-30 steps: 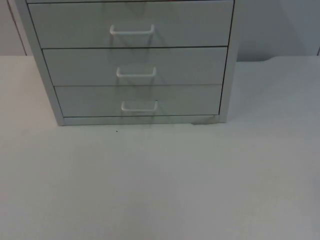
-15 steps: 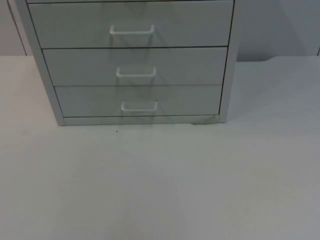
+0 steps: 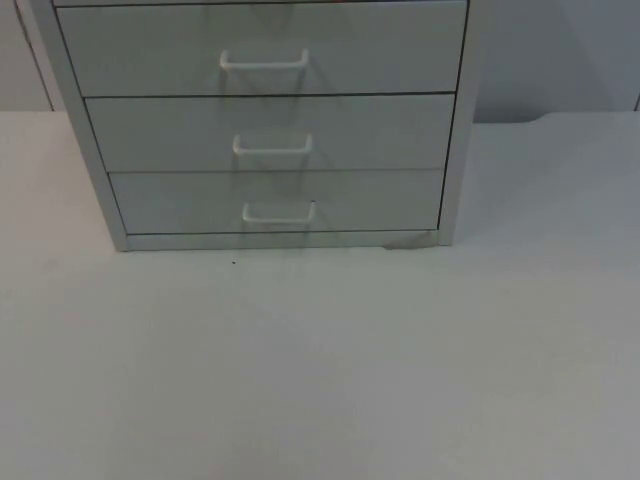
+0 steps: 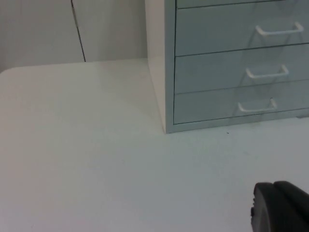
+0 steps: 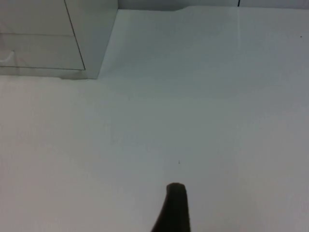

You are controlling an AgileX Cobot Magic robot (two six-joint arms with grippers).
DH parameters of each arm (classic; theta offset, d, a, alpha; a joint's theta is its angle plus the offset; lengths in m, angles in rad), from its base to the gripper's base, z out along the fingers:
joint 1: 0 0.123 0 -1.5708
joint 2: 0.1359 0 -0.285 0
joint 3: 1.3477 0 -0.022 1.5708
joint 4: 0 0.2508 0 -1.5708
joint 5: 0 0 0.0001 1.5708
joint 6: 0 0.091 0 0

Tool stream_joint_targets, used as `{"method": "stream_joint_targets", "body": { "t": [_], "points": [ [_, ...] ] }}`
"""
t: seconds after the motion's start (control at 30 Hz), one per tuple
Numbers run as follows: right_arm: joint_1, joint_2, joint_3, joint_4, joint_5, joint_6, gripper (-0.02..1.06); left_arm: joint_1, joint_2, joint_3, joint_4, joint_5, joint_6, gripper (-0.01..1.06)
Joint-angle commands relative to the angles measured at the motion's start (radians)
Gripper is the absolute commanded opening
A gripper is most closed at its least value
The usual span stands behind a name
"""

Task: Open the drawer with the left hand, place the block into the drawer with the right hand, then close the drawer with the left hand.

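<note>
A grey cabinet (image 3: pixel 265 120) stands on the white table (image 3: pixel 320 370), with its back towards the grey partition wall (image 3: pixel 550 50). On its front, three drawers are seen one above the other: the top drawer (image 3: pixel 150 50), the middle drawer (image 3: pixel 150 130) and the bottom drawer (image 3: pixel 170 200). All three are shut, each front lying flush with the frame of the cabinet. Each drawer carries one white bow handle at the middle of its front: the top handle (image 3: pixel 264 62), the middle handle (image 3: pixel 272 146) and the bottom handle (image 3: pixel 278 213). Nothing touches any handle. A small dark speck (image 3: pixel 234 263) lies on the table just in front of the cabinet, close to its lower edge. The left gripper (image 4: pixel 280 210) is over the table in front of the cabinet and towards its left corner, well apart from it; its wrist camera looks at the cabinet's left side panel (image 4: pixel 155 63) and at the three drawer fronts at an angle. This gripper is closed. The right gripper (image 5: pixel 174 210) is over the bare table in front of the cabinet and off to its right side, also well apart from it; its wrist camera sees the cabinet's lower right corner (image 5: pixel 91 43). Its state I cannot tell.
</note>
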Motion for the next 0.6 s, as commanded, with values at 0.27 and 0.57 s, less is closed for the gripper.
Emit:
{"method": "stream_joint_targets", "body": {
  "t": [0.27,0.57],
  "points": [
    [-0.003,-0.004,0.003,-0.007,-0.020,0.000,0.67,0.004,-0.004,0.037,0.013,0.027,0.000,0.00],
    [-0.003,-0.004,0.003,-0.007,-0.020,-0.002,0.67,0.004,-0.004,0.037,0.081,0.043,-0.015,0.00]
  ]
}}
